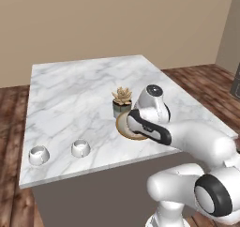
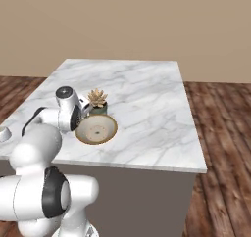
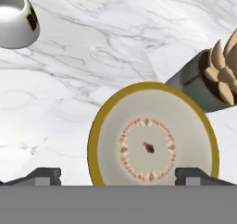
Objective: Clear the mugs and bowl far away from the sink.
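Note:
The bowl [image 3: 152,144], orange-brown at the rim and cream inside, rests on the marble counter [image 1: 84,90] right beside a potted succulent. My gripper [image 3: 118,177] hovers over the bowl and is open, its fingertips [image 3: 44,176] spread wide with nothing between them. In the base views the bowl [image 1: 124,126] [image 2: 96,129] lies just under my hand. Two white mugs [image 1: 39,155] [image 1: 80,148] stand near the counter's front left corner. One mug [image 3: 16,17] appears at the top left of the hand view. The sink is out of view.
The grey pot with the succulent [image 1: 122,102] [image 2: 98,101] [image 3: 208,79] almost touches the bowl's far side. The counter's front edge [image 1: 93,167] runs close to the mugs. Wooden floor [image 2: 220,133] surrounds the island.

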